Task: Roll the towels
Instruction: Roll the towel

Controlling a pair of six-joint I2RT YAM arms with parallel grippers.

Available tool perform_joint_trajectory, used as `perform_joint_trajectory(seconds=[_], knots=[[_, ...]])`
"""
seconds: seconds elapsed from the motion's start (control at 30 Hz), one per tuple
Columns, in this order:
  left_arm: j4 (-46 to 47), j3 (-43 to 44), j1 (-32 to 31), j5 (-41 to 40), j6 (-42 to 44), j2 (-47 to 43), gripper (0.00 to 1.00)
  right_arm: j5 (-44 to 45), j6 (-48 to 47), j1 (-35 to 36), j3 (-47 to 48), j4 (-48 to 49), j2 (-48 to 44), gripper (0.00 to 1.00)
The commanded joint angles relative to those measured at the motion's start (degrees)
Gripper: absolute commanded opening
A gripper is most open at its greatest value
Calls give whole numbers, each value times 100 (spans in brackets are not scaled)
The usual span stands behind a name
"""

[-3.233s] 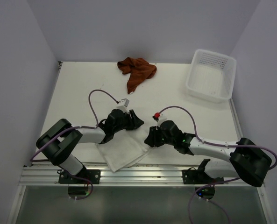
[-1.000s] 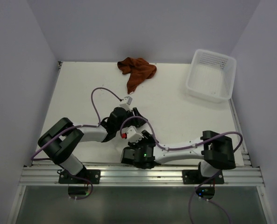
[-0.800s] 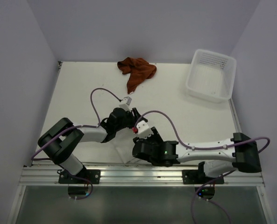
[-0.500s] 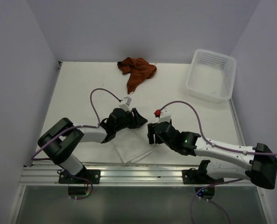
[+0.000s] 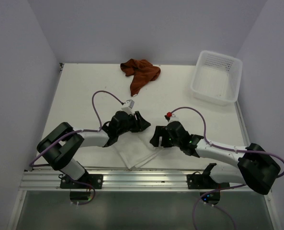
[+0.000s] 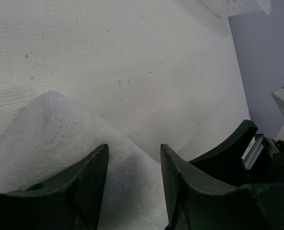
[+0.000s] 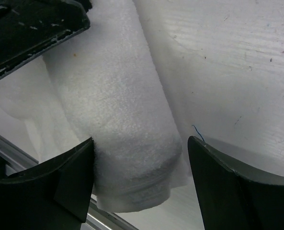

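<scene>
Top external: the white towel (image 5: 134, 153) lies half-rolled at the near side, the rust-brown towel (image 5: 141, 72) far behind. Left wrist: the left gripper (image 6: 133, 149) is half open over the cloth, holding nothing. Right wrist: the right gripper (image 7: 140, 141) straddles the roll loosely; better to push evenly, so it stays tight.

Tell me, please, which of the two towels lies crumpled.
The rust-brown towel, at the far edge of the table; the white towel lies folded at the near edge.
</scene>
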Motion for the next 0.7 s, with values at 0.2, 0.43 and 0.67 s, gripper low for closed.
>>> perform_joint_trajectory(seconds=[0.2, 0.43, 0.67], knots=[[-828, 3, -17, -215, 291, -177, 52, -890, -193, -371, -386, 853, 455, 67], [-1215, 441, 325, -93, 590, -335, 54, -1286, -510, -354, -544, 1003, 464, 51], [-1593, 943, 388, -154, 837, -494, 55, 215, -922, 419, -370, 459, 34, 47]])
